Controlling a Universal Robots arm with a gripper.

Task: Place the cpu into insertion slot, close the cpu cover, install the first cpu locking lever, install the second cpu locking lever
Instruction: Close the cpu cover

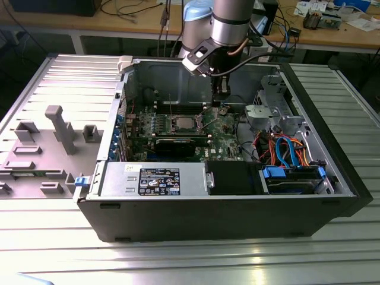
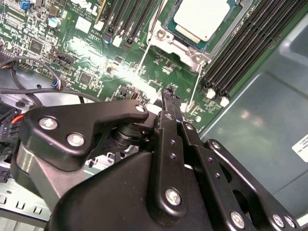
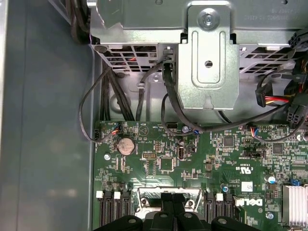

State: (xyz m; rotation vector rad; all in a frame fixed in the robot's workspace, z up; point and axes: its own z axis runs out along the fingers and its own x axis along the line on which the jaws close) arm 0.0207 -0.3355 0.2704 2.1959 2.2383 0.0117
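Cpu [image 2: 199, 17] sits in the insertion slot [image 2: 161, 34]: your placing looks done. Gripper [image 2: 169, 96] hangs just beside the slot, closed, by a raised locking lever [image 2: 196, 82]; whether it pinches it, can't tell.

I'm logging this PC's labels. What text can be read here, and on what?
Black-and-white sticker on the silver power supply box: too small to read.
White label on the grey case wall: cut off, unreadable.
White printing on the green circuit board: too small to read.
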